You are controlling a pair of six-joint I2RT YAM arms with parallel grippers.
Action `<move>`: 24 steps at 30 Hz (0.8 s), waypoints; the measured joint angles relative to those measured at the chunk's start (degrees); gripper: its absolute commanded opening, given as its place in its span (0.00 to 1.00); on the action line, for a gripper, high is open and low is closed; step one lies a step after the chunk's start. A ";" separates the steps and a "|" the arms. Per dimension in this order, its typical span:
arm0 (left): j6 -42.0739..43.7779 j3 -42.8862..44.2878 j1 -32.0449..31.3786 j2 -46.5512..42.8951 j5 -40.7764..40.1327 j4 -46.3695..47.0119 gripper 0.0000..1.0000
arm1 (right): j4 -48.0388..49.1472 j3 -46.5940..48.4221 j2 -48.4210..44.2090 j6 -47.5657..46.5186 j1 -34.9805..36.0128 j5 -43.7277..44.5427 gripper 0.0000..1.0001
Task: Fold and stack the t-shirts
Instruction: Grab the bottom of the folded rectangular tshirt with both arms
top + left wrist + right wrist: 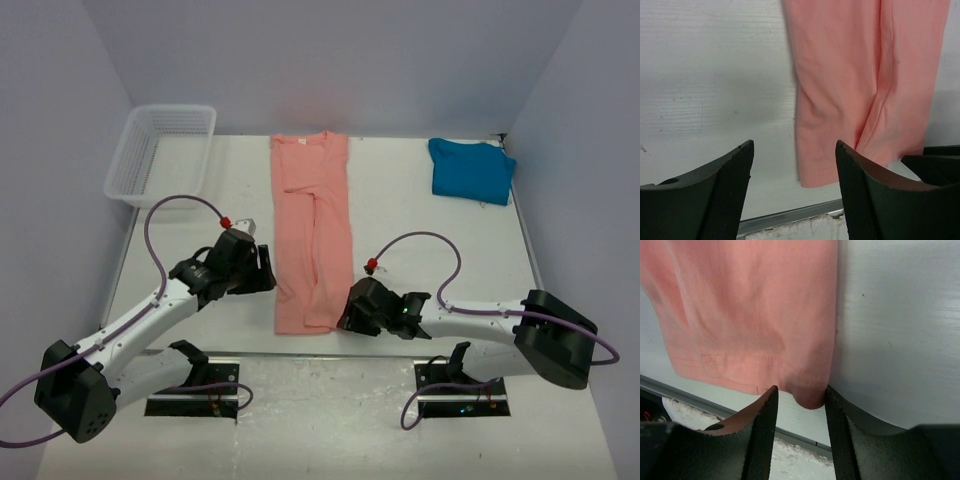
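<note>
From above, you see the salmon-pink t-shirt (312, 235) lying flat on the white bench (420, 210) as a long narrow strip. Its sides are folded in and its collar is at the far end. The teal-blue t-shirt (471, 170) sits well apart at the far right, a flat and neatly folded rectangle. A white plastic mesh basket (128, 170) stands at the far left corner. The left gripper (262, 270) is just beside the strip's left edge, and the right gripper (350, 310) is at its near right corner. In the left wrist view the black textured jaws are released and wide apart, over bare bench and the edge of the smooth cloth. In the right wrist view the jaws stand partly apart around the corner of the stitched hem (740, 358); you cannot tell whether they pinch it.
</note>
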 measured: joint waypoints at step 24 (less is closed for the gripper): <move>-2.12 -1.77 -1.03 1.79 0.20 -2.93 0.66 | -2.71 2.93 4.15 4.02 -0.04 3.10 0.00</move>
